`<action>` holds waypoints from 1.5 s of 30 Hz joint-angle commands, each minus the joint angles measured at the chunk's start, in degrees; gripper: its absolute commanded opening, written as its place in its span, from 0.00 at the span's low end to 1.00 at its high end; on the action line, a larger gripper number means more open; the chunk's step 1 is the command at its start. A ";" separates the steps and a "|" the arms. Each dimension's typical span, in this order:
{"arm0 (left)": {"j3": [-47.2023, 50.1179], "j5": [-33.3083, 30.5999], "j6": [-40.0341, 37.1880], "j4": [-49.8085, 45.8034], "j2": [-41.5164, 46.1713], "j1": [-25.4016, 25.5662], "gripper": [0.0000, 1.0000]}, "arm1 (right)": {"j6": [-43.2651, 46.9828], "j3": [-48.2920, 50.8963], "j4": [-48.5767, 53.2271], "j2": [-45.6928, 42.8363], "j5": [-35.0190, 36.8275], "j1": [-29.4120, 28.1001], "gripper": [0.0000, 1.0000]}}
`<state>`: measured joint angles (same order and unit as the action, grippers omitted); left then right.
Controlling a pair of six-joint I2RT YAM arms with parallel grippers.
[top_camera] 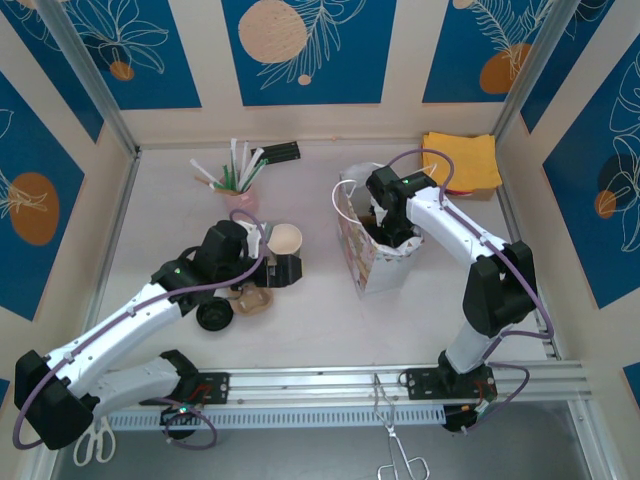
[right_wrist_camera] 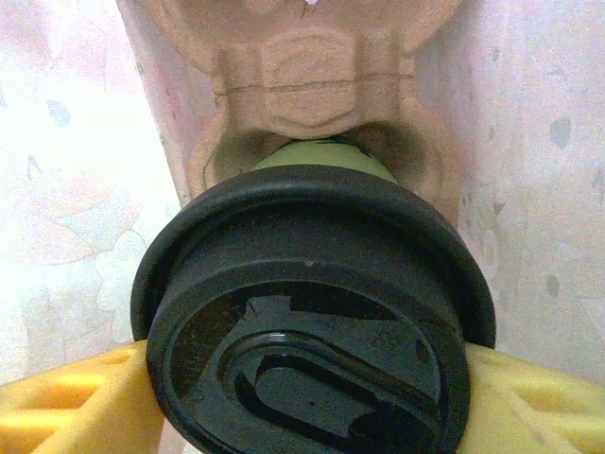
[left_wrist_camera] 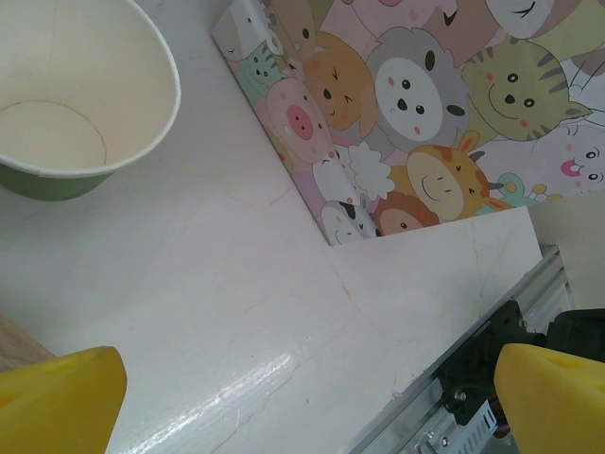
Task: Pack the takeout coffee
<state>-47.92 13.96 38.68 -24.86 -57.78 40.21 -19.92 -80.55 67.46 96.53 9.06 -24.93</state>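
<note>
We see the paper bag (left_wrist_camera: 425, 113) printed all over with cartoon animals: a pink pig, an orange giraffe, a grey bear and a striped olive cat on pastel patches. Left of the bag, the open cup (left_wrist_camera: 76, 104) is cream inside and green outside. Inside the bag, the lidded cup (right_wrist_camera: 321, 156) shows green under its glossy black lid (right_wrist_camera: 312, 331), against a tan pulp carrier (right_wrist_camera: 312, 66). The right arm's fingers (right_wrist_camera: 66, 397) beside that lid are yellow, as are the left arm's fingers (left_wrist_camera: 57, 402). Behind the bag lie yellow napkins (top_camera: 462, 160). The table (top_camera: 300, 340) under the bag is white with faint marble veining. Beyond the bag, the walls (top_camera: 300, 50) carry blue panels with white leaf outlines and orange discs, set on cream.
</note>
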 commanded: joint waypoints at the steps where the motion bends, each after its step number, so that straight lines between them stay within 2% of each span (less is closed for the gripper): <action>1: -0.33 0.37 0.30 -0.04 0.65 0.82 1.00 | 0.35 4.21 -2.07 5.23 1.42 0.86 0.69; 24: -0.59 0.28 0.17 -0.63 0.97 0.79 1.00 | 0.23 6.42 -4.20 8.65 -0.01 0.32 0.69; 45: -0.51 0.35 0.26 -0.19 0.97 0.84 1.00 | 0.30 5.79 -3.66 7.97 0.43 0.58 0.69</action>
<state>-47.92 13.96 38.68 -24.86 -57.80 40.25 -19.94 -80.36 67.46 96.95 8.54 -24.69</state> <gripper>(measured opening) 0.998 0.692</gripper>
